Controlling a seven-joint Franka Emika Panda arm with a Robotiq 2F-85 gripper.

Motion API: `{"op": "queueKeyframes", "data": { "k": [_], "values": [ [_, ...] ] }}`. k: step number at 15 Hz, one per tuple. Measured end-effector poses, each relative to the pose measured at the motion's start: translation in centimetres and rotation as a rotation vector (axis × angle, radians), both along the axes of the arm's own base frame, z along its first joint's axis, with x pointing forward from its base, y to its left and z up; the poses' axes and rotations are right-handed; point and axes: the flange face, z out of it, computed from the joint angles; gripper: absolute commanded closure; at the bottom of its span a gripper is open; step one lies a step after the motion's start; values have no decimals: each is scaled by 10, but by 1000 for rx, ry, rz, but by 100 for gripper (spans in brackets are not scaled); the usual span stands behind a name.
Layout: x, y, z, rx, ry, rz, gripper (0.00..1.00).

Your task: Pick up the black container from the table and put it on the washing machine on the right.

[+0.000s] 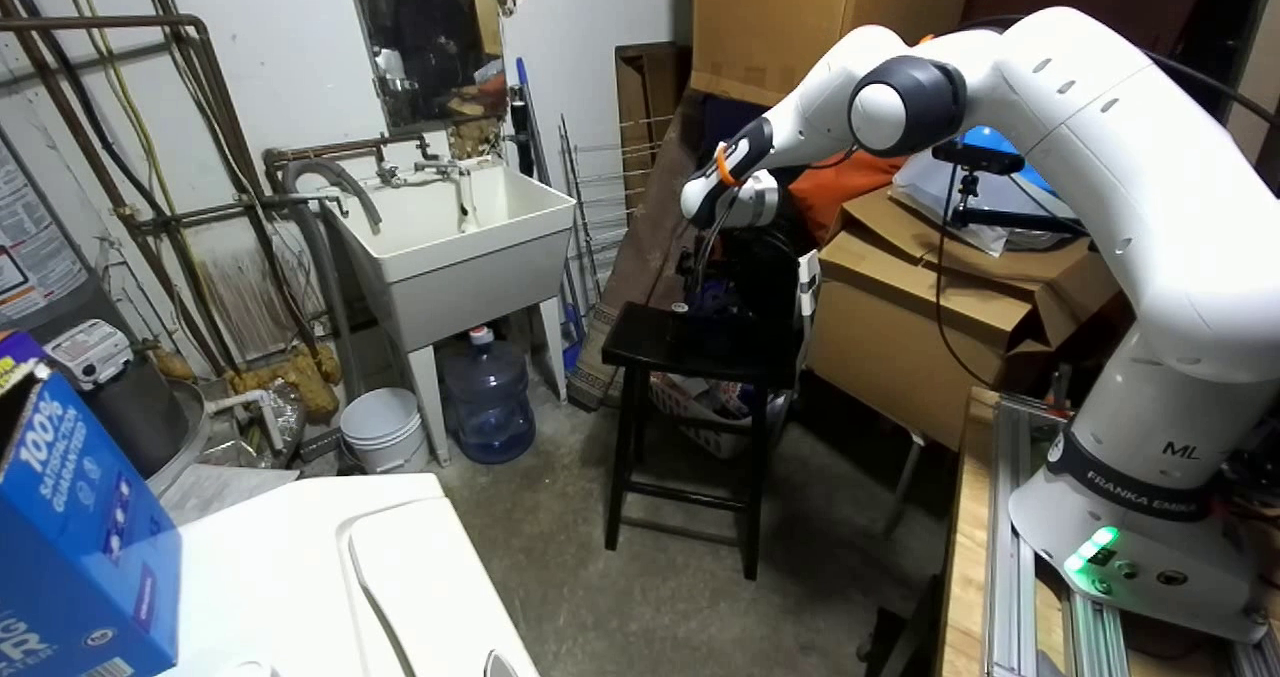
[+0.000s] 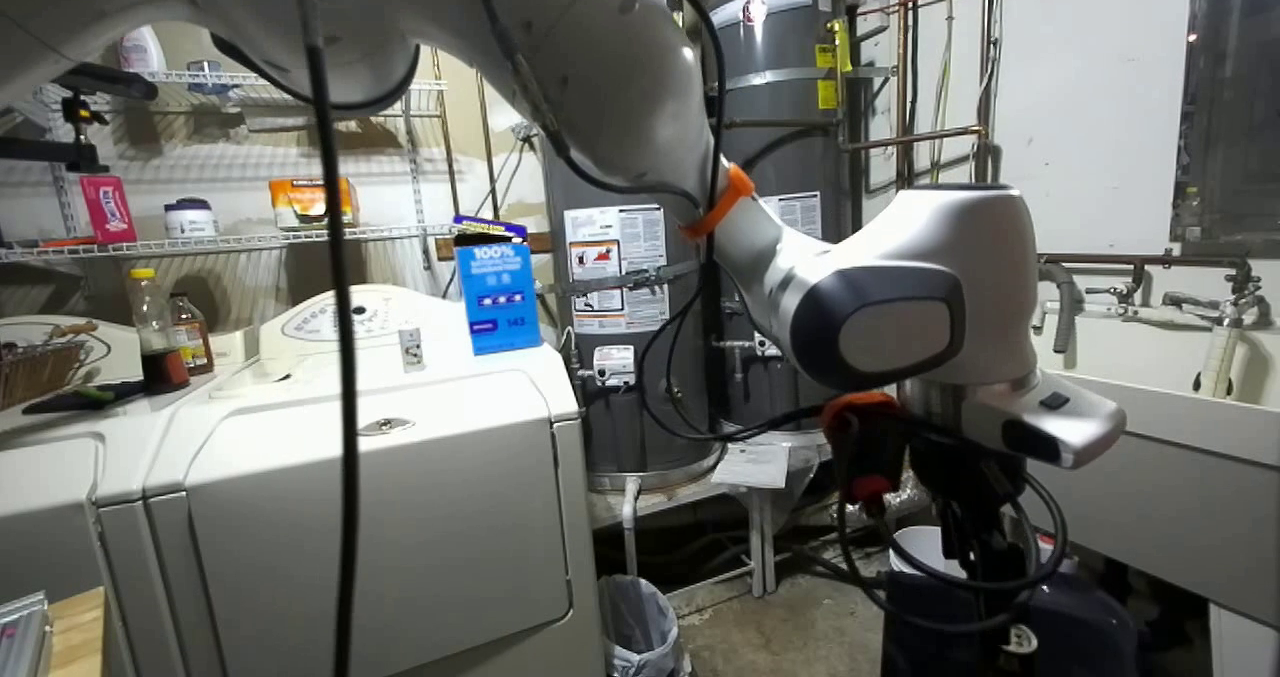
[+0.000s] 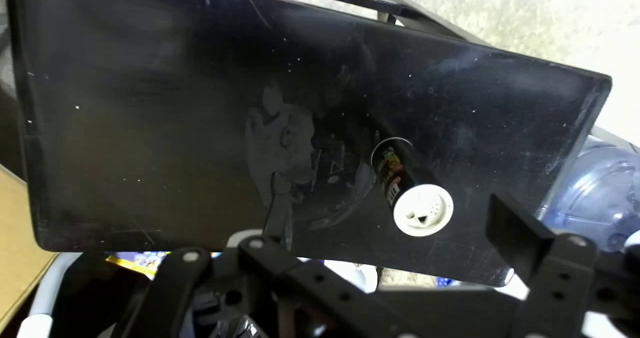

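The black container (image 3: 402, 173) is a dark cylinder with a colourful label and a white shaker lid. In the wrist view it stands upright on the black table (image 3: 150, 128), near one long edge. In an exterior view a small pale disc on the table (image 1: 690, 347) may be its lid. My gripper (image 3: 392, 205) is open and empty above the table, with one finger on each side of the container in the picture, apart from it. The washing machine shows a white glossy top (image 1: 260, 567) at the near left, and its white front (image 2: 380, 497) shows too.
A blue box (image 1: 85, 527) stands on the washing machine. A utility sink (image 1: 480, 247) and a blue water jug (image 1: 488, 397) are in one exterior view left of the table. Cardboard boxes (image 1: 910, 297) stand beside it. Loose cables (image 2: 1050, 557) hang round the gripper.
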Motion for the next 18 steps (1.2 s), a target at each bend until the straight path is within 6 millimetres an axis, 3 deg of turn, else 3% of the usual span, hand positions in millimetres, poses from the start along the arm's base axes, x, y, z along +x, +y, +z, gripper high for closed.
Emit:
{"op": "queueKeyframes", "data": {
  "k": [4,7,18],
  "values": [
    [17,-13,-26,28,-32,-2,0],
    [19,-25,-26,38,-44,-13,0],
    [32,-27,-47,28,-77,39,0]
  ]
}}
